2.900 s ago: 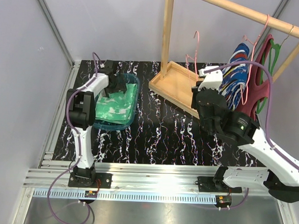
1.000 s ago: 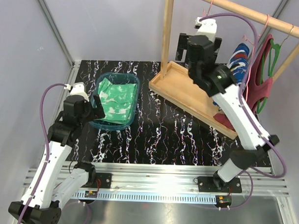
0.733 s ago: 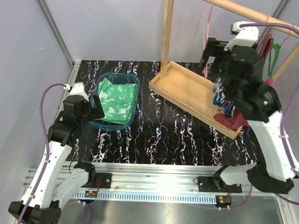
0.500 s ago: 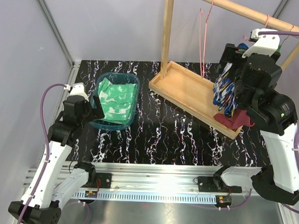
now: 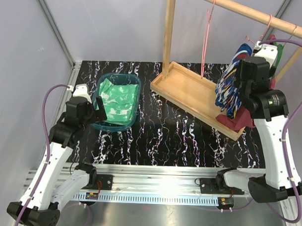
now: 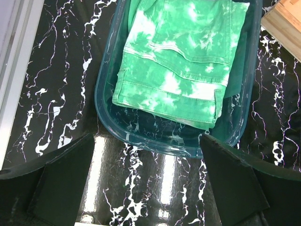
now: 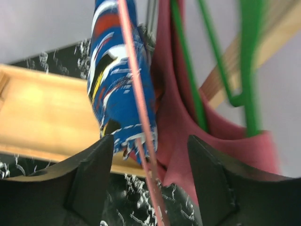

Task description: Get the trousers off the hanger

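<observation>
Right pincer, spread wide, faces the hanging blue trousers

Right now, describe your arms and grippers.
The left arm and right arm have white links and black joints, each with a purple cable. The left gripper and right gripper have broad black fingers.

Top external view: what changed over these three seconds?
The left claw pulled back from the teal basin toward the near edge, open. The right claw moved toward the rail, then swung right to the blue patterned trousers, open before them. A pink hanger now hangs empty on the rail. Green trousers and maroon tank top stayed.
</observation>
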